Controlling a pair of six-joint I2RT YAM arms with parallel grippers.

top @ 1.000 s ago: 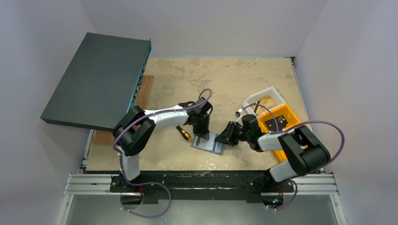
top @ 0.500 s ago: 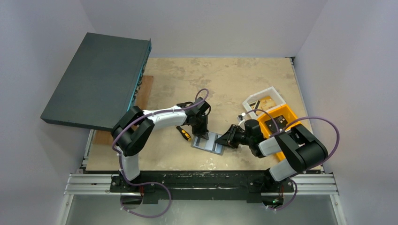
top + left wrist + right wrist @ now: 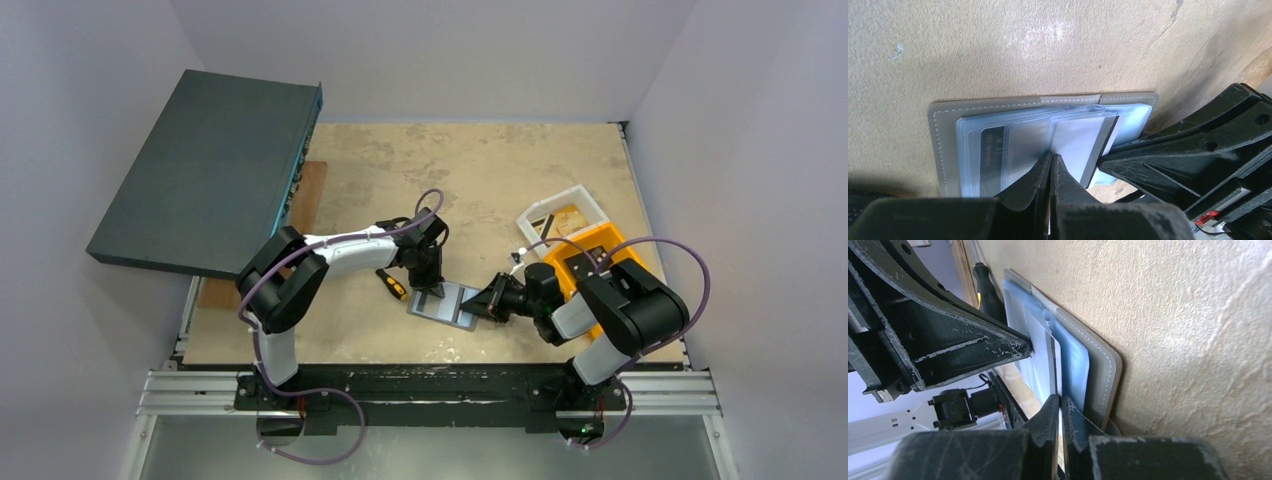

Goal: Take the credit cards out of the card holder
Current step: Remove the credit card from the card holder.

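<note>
The grey card holder lies open on the table, pale blue sleeves up, and also shows in the left wrist view and the right wrist view. My left gripper is shut, its tips pressing down on the sleeves. A white card with a dark edge sticks partly out of a sleeve towards the right. My right gripper is shut on that card's edge, with its tips at the holder's right side. The two grippers nearly touch over the holder.
A black-and-yellow screwdriver lies just left of the holder. An orange bin and a white tray stand at the right. A large dark flat box leans at the back left over a wooden board.
My right arm has moved only slightly, and the gripper has stayed at the holder's right edge. My left gripper has stayed on the holder.
</note>
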